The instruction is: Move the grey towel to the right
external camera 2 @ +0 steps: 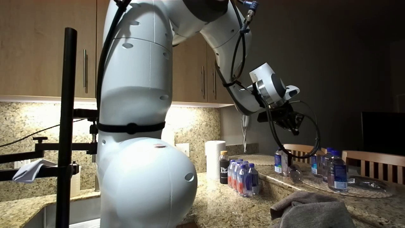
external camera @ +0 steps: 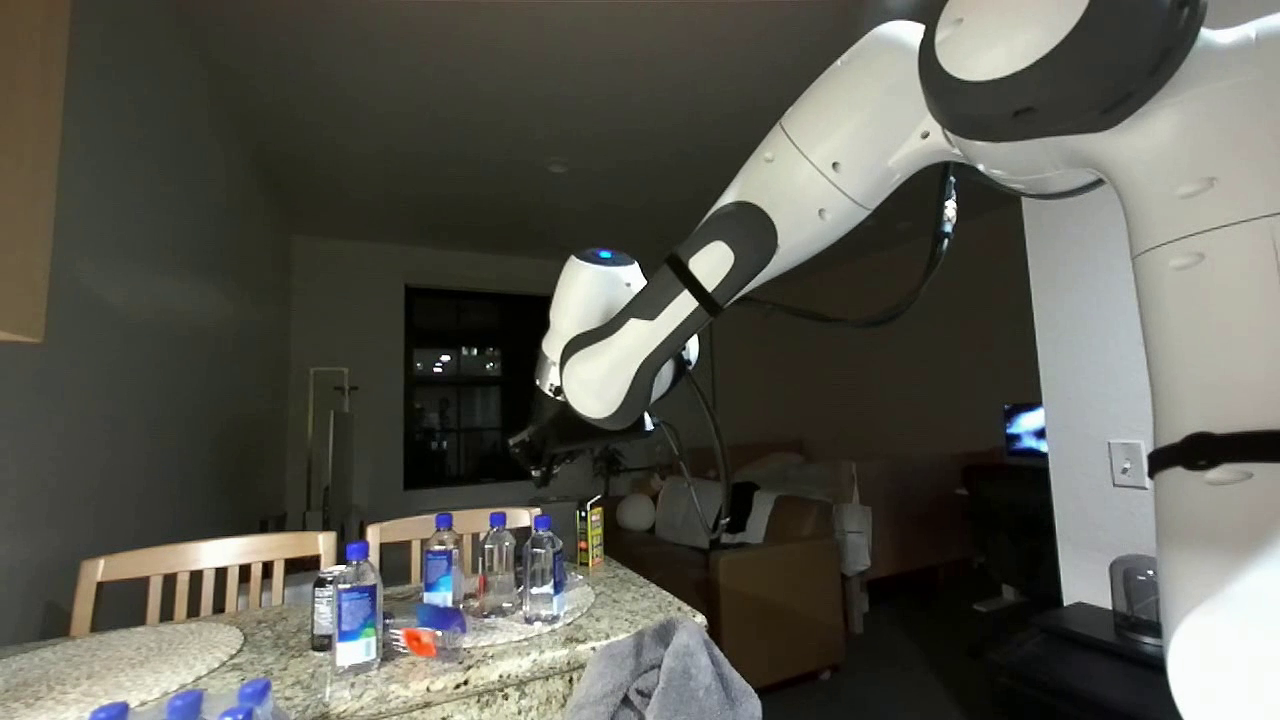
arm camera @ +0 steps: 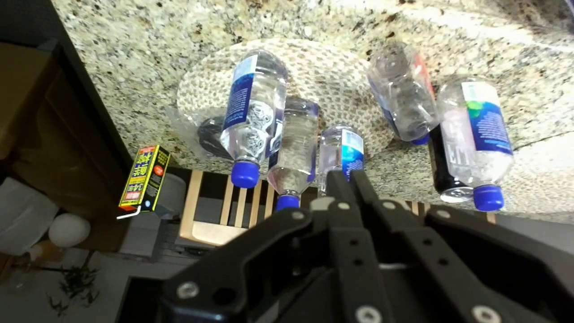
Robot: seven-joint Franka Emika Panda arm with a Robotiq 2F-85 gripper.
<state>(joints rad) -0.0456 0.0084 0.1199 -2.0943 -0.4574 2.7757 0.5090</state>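
Observation:
The grey towel [external camera: 660, 678] is a crumpled heap at the front edge of the granite counter in an exterior view, its lower part cut off by the frame. In an exterior view it also shows as folded grey cloth [external camera 2: 318, 212] at the bottom right. It is out of the wrist view. My gripper [arm camera: 349, 174] is shut and empty, its two black fingertips close together. In both exterior views the gripper [external camera: 540, 474] hangs in the air above the bottles, up and away from the towel; it also shows here [external camera 2: 295, 130].
Several blue-capped bottles [arm camera: 255, 107] stand on the raised counter, one lying on its side [arm camera: 403, 92]. A dark can [external camera: 323, 608] and a yellow carton [external camera: 590, 532] stand there too. Wooden chairs [external camera: 205, 560] are behind. A bottle pack [external camera 2: 242, 177] and paper roll [external camera 2: 215, 158] stand on the lower counter.

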